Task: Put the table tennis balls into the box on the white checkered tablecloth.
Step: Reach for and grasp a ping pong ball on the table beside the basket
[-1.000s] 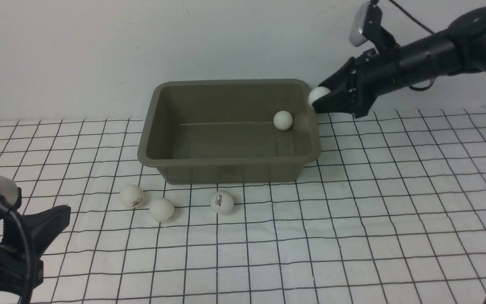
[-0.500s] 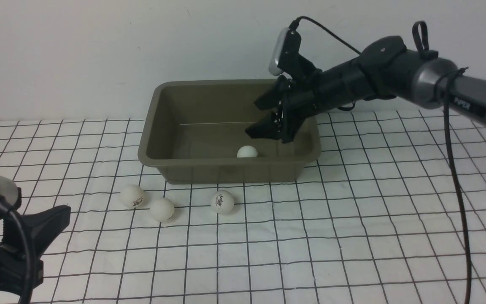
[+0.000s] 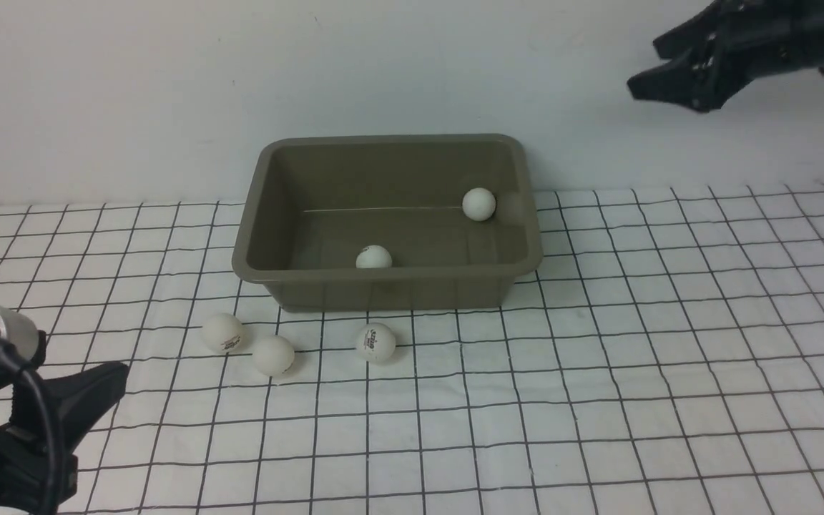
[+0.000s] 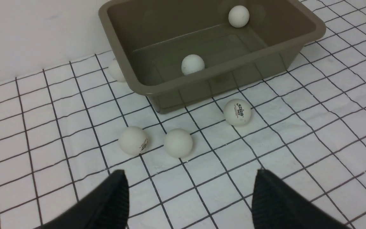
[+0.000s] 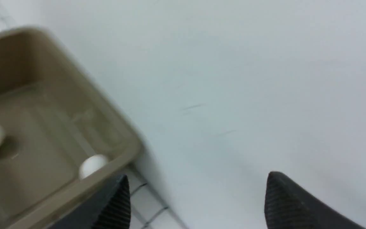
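Open, empty: left claw [image 4: 189, 178], right claw [image 5: 198, 178] — could squirt ball [image 3: 274, 355] rolling at box's [image 3: 455, 272] 7 o'clock if pinched off-centre.

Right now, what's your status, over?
Left gripper, right gripper open, empty. Two balls in box; three on tablecloth in front, another beside box. Nothing blocking.
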Robot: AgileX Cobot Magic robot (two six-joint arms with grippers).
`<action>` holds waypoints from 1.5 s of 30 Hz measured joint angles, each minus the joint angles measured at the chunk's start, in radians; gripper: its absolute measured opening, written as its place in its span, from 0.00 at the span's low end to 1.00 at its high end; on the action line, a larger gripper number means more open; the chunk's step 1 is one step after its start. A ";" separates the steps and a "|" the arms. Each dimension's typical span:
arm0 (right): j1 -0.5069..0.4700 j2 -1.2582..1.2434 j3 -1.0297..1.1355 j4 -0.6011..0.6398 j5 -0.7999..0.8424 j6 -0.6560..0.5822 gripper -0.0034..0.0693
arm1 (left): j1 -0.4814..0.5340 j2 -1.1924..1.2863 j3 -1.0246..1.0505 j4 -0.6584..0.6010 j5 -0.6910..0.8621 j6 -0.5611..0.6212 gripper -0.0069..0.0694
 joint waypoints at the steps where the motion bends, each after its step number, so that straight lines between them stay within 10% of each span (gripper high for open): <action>1: -0.003 -0.023 0.000 -0.021 -0.023 0.036 0.75 | 0.000 0.000 0.000 0.000 -0.003 0.000 0.71; 15: 0.014 -0.408 0.000 -0.297 -0.031 0.583 0.73 | 0.000 0.000 0.000 -0.099 -0.011 0.013 0.71; 23: 0.184 -0.649 0.166 -0.500 0.087 0.750 0.72 | -0.001 0.095 -0.021 -0.318 -0.007 0.238 0.71; 33: 0.313 -0.867 0.734 -0.531 -0.073 0.770 0.71 | -0.002 0.407 -0.045 -0.655 0.056 0.656 0.71; 45: 0.332 -0.940 1.017 -0.506 -0.219 0.764 0.71 | -0.078 0.738 -0.058 -0.819 0.025 0.729 0.71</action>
